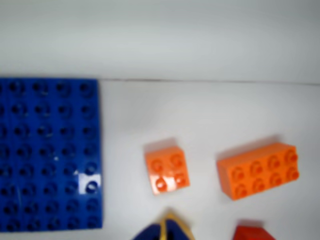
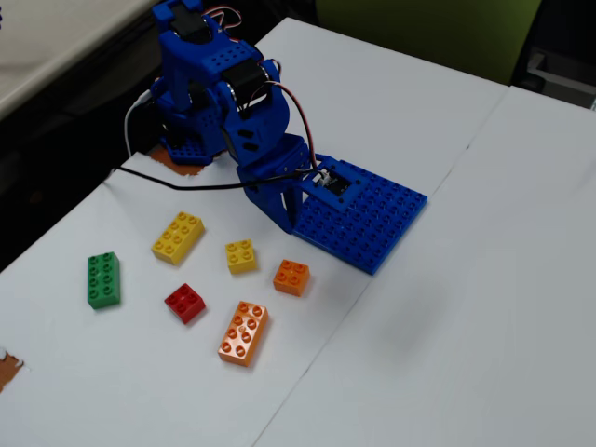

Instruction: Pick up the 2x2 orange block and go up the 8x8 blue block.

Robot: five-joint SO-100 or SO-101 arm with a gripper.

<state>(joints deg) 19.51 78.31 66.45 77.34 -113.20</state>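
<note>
Orange plastic is noted first: the 2x2 orange block point(image 2: 291, 277) is seen lying flat on the white table point(image 2: 447, 307), studs up, just beside the near corner of the 8x8 blue block point(image 2: 368, 219) but apart from it. In the wrist view the same small block point(image 1: 167, 170) is found right of the baseplate point(image 1: 47, 150), with bare table between them, and the longer orange brick point(image 1: 258, 170) lies further right. A red brick point(image 1: 252, 233) is cut off at the bottom edge.

The gripper point(image 2: 284, 219) is seen lowered over the near-left edge of the baseplate, clear of the small orange block. Nothing is held; only the blue fingertips are caught in the wrist view, so whether the jaws stand wide or narrow cannot be told.

Left of the small orange block, a yellow 2x2 brick point(image 2: 241, 256), a longer yellow brick point(image 2: 178, 237) and a green brick point(image 2: 102, 279) are recorded.
</note>
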